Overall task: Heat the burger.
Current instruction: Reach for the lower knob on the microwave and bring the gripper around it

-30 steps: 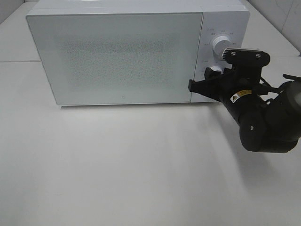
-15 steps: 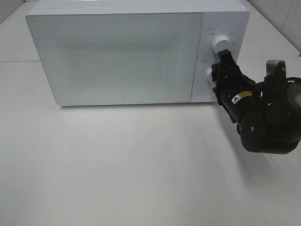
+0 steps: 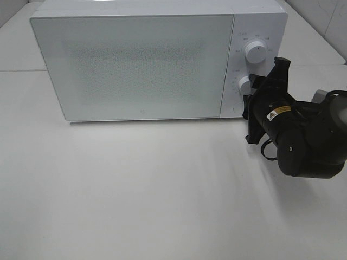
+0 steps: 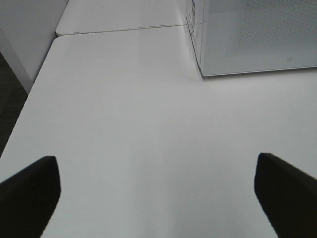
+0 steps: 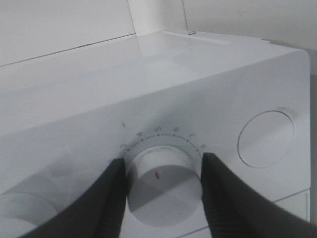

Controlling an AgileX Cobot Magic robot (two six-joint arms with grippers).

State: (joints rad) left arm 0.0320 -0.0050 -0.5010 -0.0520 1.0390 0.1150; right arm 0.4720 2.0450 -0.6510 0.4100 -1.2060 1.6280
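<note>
The right gripper [image 5: 162, 171] is clamped on the lower knob [image 5: 163, 186] of a white microwave [image 3: 135, 65]. Its two dark fingers [image 5: 115, 191] press against opposite sides of the round white dial, about half spread. The wrist view shows a small red mark [image 5: 157, 174] on the knob's face and a ring of fine scale marks around it. From the high camera, the black arm reaches in from the right of the table [image 3: 135, 189] to the control panel at the oven's right end, and the gripper body stands turned on edge across the panel. The upper knob [image 3: 255, 51] sits just above and is not touched.

The left gripper [image 4: 157, 198] is spread wide and holds nothing. It hangs over bare white tabletop on the left, well apart from the oven, with only the oven's near left corner in its view.

The microwave door [image 3: 133, 67] is shut — a pale, speckled panel that lets nothing show through. The burger appears in none of the three views, so where it lies, which way it faces and how its long axis runs cannot be told.
</note>
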